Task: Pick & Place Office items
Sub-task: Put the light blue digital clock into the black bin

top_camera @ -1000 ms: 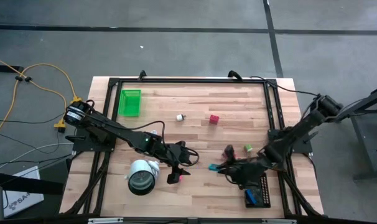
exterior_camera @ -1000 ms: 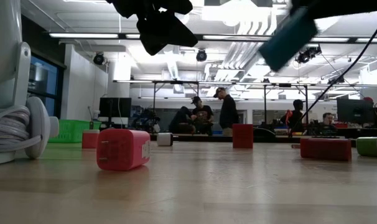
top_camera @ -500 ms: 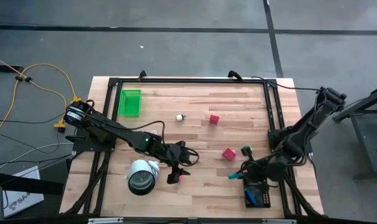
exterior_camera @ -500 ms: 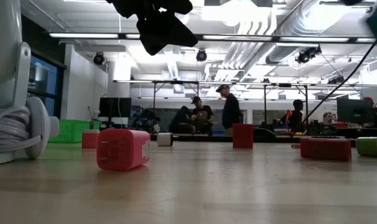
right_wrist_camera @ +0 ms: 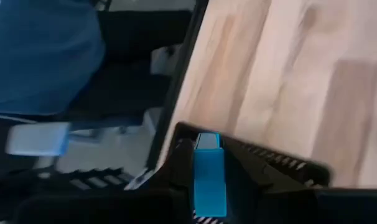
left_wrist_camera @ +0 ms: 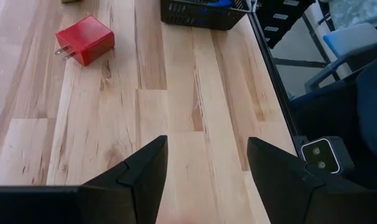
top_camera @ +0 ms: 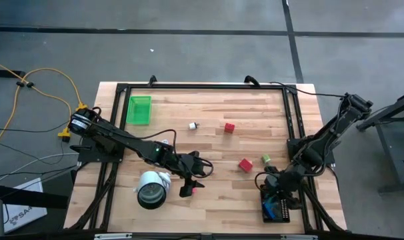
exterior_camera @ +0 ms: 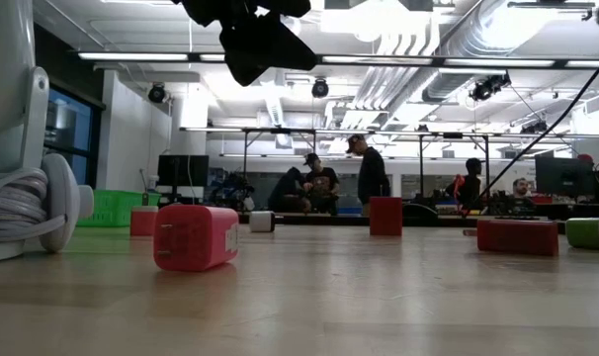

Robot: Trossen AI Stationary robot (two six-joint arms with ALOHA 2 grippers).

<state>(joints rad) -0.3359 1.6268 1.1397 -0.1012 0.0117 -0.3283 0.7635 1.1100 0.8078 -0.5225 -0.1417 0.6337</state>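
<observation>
Right gripper: mine, clamped on a teal bit, poised over the black tray; tray contents mostly hidden by my arm, only a blue patch showing.
Left gripper: mine, fingers spread, holding nothing, above a small pink piece largely covered, beside the white cylindrical device.
Loose on the table: red plug adapter, red block, green cube, white bit.
Green tray: contents indiscernible.
</observation>
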